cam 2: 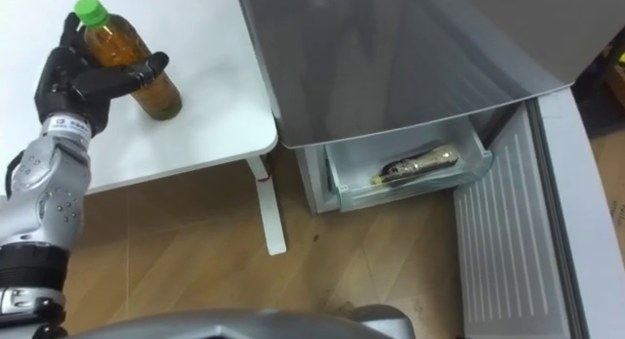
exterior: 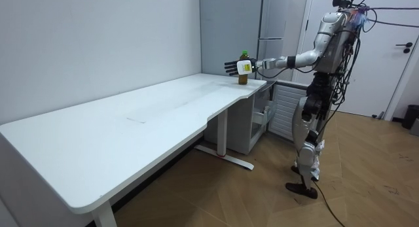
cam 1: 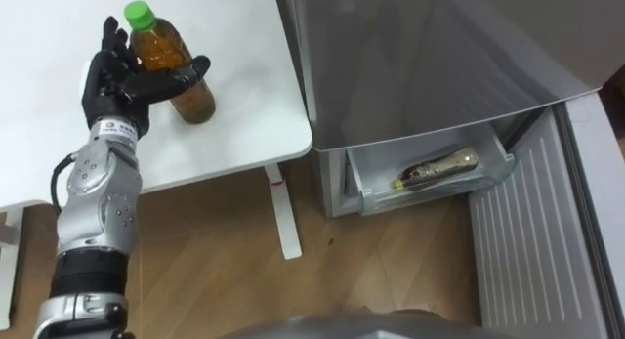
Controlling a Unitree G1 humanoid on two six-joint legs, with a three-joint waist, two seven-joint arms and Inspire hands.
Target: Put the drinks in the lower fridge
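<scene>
A bottle of amber drink with a green cap (cam 1: pixel 174 65) stands upright near the corner of the white table (cam 1: pixel 249 95). My left hand (cam 1: pixel 117 80) reaches it from the left: the fingers stand fairly straight behind the bottle and the thumb lies across its front, so the bottle sits between them. In the room view the same hand (exterior: pixel 230 67) is stretched out over the table's far end beside the bottle (exterior: pixel 243 66). To the right, the fridge's lower drawer (cam 1: pixel 430 194) is pulled out, and another bottle (cam 1: pixel 437 169) lies on its side in it.
The grey fridge body (cam 1: pixel 420 56) stands tight against the table's right edge. Its open lower door (cam 1: pixel 532 251) with ribbed inner face juts out at the right. A white table leg and foot (cam 1: pixel 285 217) stand on the wooden floor between me and the fridge.
</scene>
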